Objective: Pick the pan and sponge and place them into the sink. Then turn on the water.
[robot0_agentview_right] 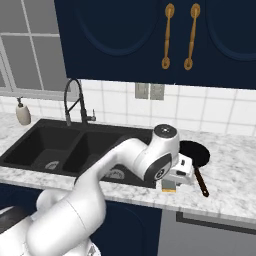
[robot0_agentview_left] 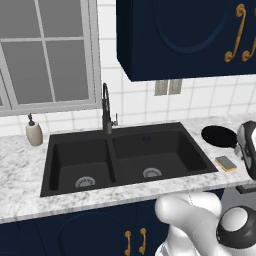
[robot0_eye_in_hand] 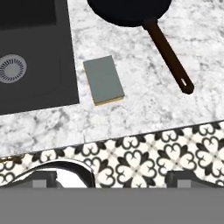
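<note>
The black pan (robot0_eye_in_hand: 127,8) lies on the marble counter right of the sink (robot0_agentview_left: 75,160), its brown handle (robot0_eye_in_hand: 169,57) pointing toward the counter's front edge. The sponge (robot0_eye_in_hand: 103,80), grey-green on top with a yellow base, rests flat between the sink's right rim and the handle. My gripper (robot0_eye_in_hand: 112,179) hangs above the counter's front edge, just short of the sponge, jaws open wide and empty. In the right base view my hand partly covers the sponge (robot0_agentview_right: 169,189), with the pan (robot0_agentview_right: 196,152) behind it. No water runs from the dark gooseneck faucet (robot0_agentview_left: 106,107).
A beige soap dispenser (robot0_agentview_left: 34,132) stands on the counter left of the sink. Both basins show a silver drain (robot0_eye_in_hand: 11,68). Dark blue wall cabinets (robot0_agentview_right: 150,40) hang above. Patterned floor tiles (robot0_eye_in_hand: 144,157) lie below the counter's edge.
</note>
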